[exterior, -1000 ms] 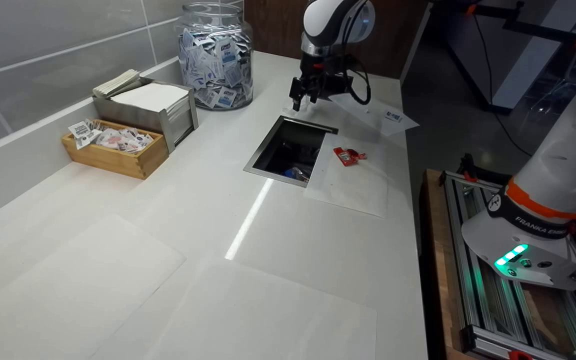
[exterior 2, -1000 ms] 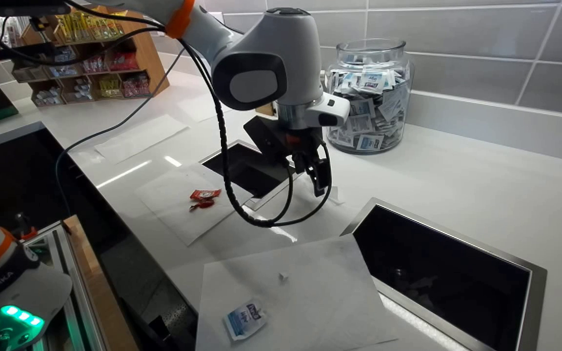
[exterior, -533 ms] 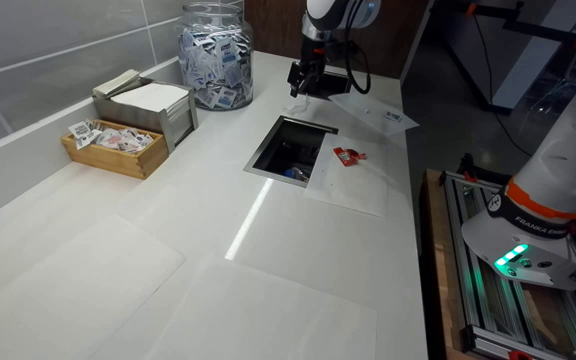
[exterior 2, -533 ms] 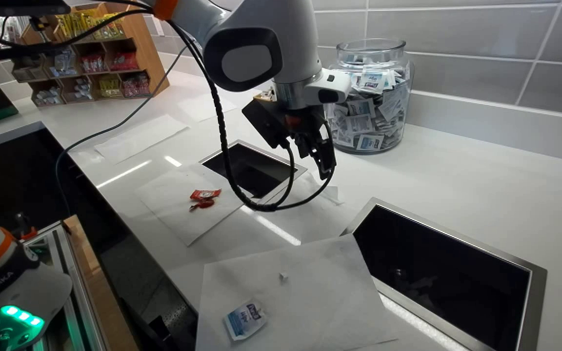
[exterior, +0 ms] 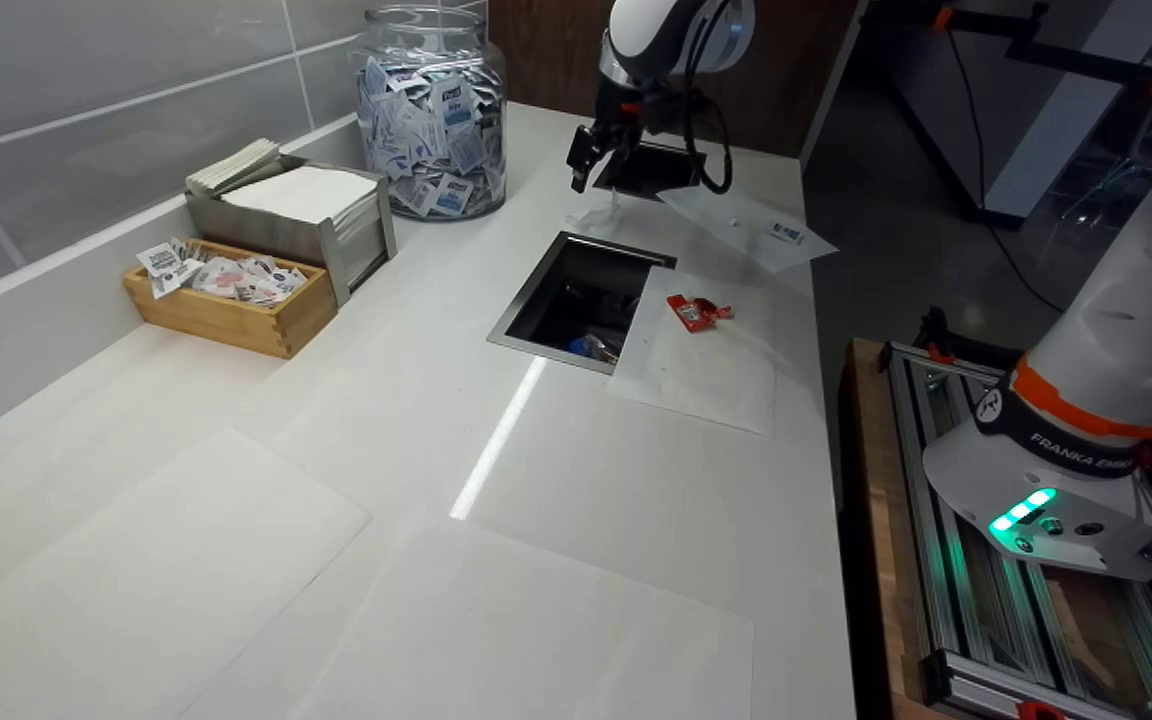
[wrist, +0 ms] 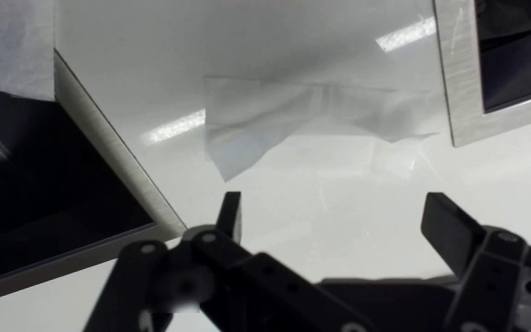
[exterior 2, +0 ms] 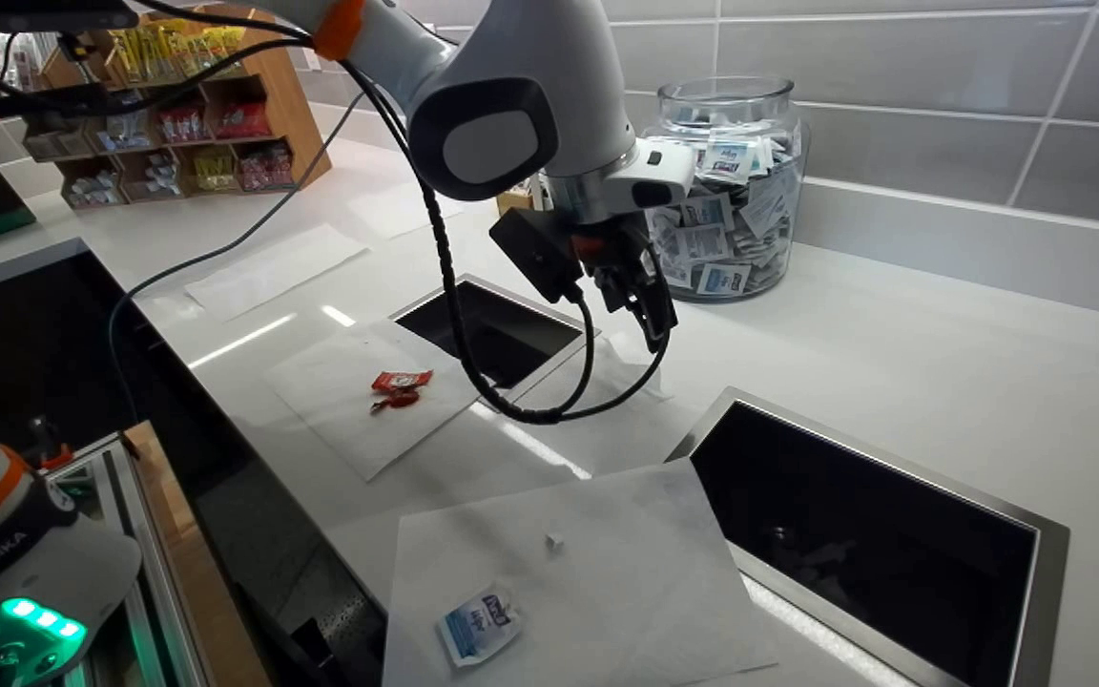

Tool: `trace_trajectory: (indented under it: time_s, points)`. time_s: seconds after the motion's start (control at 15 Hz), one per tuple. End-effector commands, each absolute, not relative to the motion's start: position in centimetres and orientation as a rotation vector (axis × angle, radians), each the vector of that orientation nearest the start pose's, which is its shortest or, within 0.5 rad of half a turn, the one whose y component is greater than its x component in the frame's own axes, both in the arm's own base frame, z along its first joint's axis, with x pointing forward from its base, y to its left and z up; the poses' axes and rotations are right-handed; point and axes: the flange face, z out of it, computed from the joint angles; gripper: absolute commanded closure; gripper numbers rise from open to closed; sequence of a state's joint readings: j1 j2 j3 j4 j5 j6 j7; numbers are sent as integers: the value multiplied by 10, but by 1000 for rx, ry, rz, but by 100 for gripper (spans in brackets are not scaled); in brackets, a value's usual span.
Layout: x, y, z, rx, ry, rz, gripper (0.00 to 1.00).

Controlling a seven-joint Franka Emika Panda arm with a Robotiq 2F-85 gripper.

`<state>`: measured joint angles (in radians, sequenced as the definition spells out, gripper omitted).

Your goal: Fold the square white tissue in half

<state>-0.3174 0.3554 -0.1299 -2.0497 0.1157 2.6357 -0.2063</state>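
Note:
A thin white tissue [wrist: 256, 110], creased and partly folded over, lies on the counter between two bin openings in the wrist view. One corner of it points toward my left finger, and part of it stands up in a ridge. It also shows in both exterior views [exterior: 591, 216] [exterior 2: 643, 374], partly behind the arm's cables in one of them. My gripper [wrist: 333, 196] is open and empty, with bare counter between its fingers. It hangs above the counter, tilted, on the wall side of the tissue, apart from it, in both exterior views [exterior: 579, 183] [exterior 2: 656, 342].
Dark bin openings [exterior: 576, 300] [exterior 2: 864, 544] flank the tissue. A white sheet [exterior: 696, 385] holds a red wrapper [exterior: 698, 312]; another sheet [exterior 2: 645, 572] holds a wipe sachet [exterior 2: 479, 627]. A glass jar [exterior 2: 726, 191] stands near the wall. A napkin holder [exterior: 266, 230] and wooden box [exterior: 236, 310] stand farther along.
My gripper has risen from just over the tissue, tilted and shifted slightly toward the wall. The ridge in the tissue shows more clearly now.

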Motion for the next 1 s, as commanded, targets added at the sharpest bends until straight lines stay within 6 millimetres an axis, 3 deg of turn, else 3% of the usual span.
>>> trace_trajectory:
  time_s: [0.0, 0.93]
  points:
    - [560, -271, 274, -3141, 495, -374, 0]
    - [547, -264, 249, -3121, 472, -145, 0]
